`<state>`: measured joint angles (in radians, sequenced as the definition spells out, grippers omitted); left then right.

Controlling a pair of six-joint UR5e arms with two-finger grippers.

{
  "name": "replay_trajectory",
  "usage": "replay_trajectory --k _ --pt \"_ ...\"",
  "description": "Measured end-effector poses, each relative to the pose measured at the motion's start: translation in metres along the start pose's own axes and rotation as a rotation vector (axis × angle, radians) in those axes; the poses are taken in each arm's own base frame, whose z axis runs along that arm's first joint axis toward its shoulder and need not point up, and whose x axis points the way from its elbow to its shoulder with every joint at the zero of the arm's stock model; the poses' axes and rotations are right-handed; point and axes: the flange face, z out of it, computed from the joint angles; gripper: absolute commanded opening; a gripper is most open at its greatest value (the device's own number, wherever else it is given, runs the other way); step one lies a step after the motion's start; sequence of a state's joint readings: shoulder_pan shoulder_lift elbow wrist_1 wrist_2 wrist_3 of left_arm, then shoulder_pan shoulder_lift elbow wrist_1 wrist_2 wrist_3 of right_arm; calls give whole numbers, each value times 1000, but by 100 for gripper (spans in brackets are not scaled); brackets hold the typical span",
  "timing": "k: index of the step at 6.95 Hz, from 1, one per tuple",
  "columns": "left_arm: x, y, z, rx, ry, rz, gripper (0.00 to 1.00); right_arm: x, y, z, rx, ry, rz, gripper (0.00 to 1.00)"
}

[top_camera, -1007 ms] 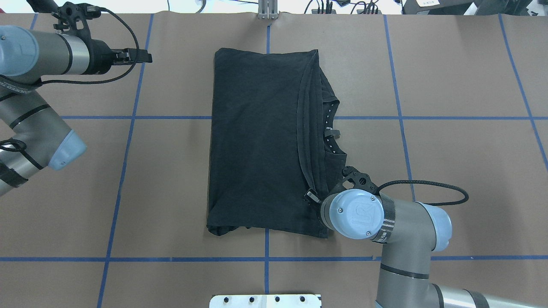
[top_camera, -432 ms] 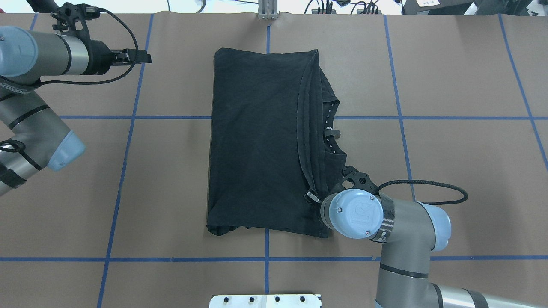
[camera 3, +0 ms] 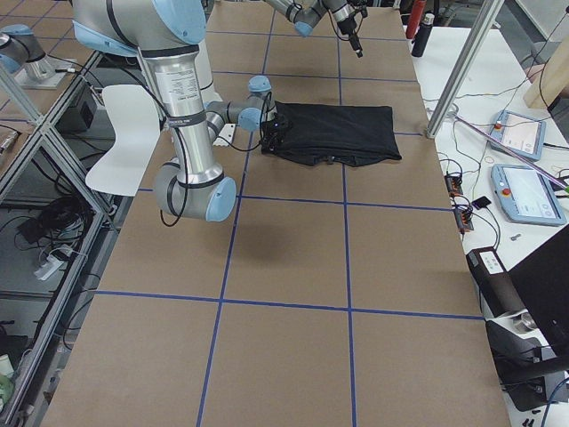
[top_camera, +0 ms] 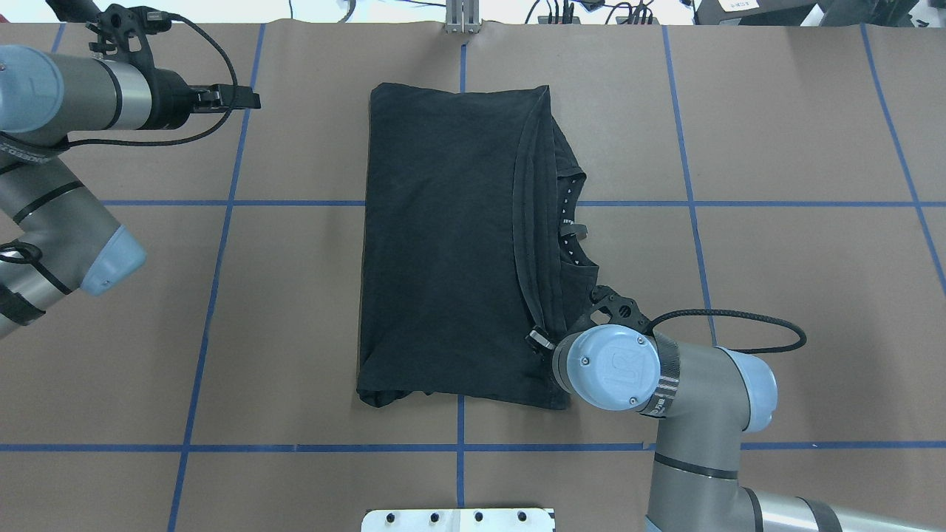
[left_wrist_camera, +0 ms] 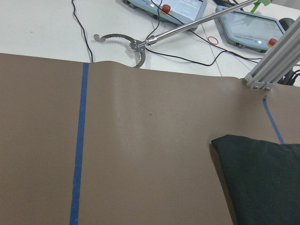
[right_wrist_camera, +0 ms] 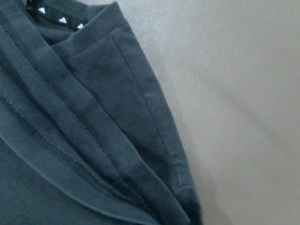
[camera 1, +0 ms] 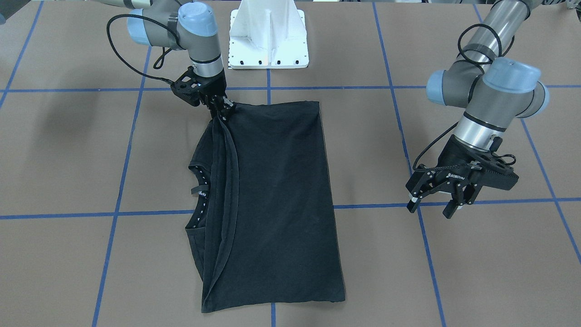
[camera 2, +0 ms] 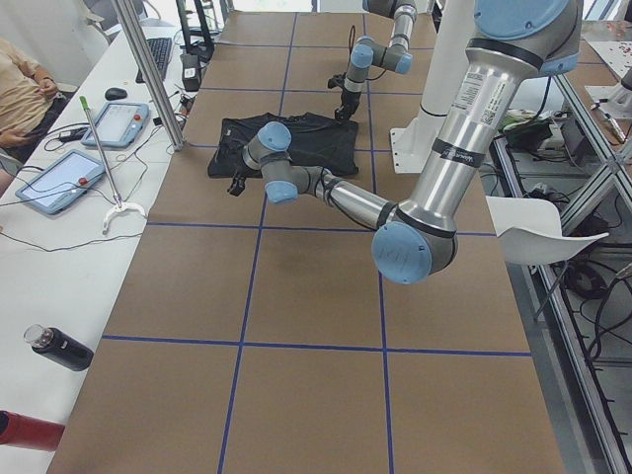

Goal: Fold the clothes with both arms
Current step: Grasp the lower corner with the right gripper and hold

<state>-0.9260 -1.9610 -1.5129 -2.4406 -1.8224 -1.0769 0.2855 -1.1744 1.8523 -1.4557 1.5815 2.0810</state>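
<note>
The shirt (top_camera: 443, 244) lies folded flat in the middle of the counter (top_camera: 798, 295), its long sides running away from the robot. On the robot's side of it stands the pedestal (camera 1: 268, 36). Beyond its far end a post (top_camera: 462, 18) rises at the counter's edge, and past that two tablets (left_wrist_camera: 253, 26) lie on a side table. The collar (top_camera: 573, 222) lies along the shirt's right side, partly under a folded-over layer. The right end effector (camera 1: 224, 111) is at the shirt's near right corner. The left end effector (camera 1: 431, 210) hangs over bare counter well to the shirt's left, toward its far end.
</note>
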Motion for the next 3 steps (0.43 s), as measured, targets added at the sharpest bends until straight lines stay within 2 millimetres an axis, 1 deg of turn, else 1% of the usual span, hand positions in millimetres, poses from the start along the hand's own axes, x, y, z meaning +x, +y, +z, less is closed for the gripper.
replay_trajectory --k 2,3 --pt "1 0 -1 2 2 1 100 -1 -1 -1 0 -3 2 0" --pt "2 -1 -2 2 4 0 100 -3 -2 -5 -2 -10 4 0"
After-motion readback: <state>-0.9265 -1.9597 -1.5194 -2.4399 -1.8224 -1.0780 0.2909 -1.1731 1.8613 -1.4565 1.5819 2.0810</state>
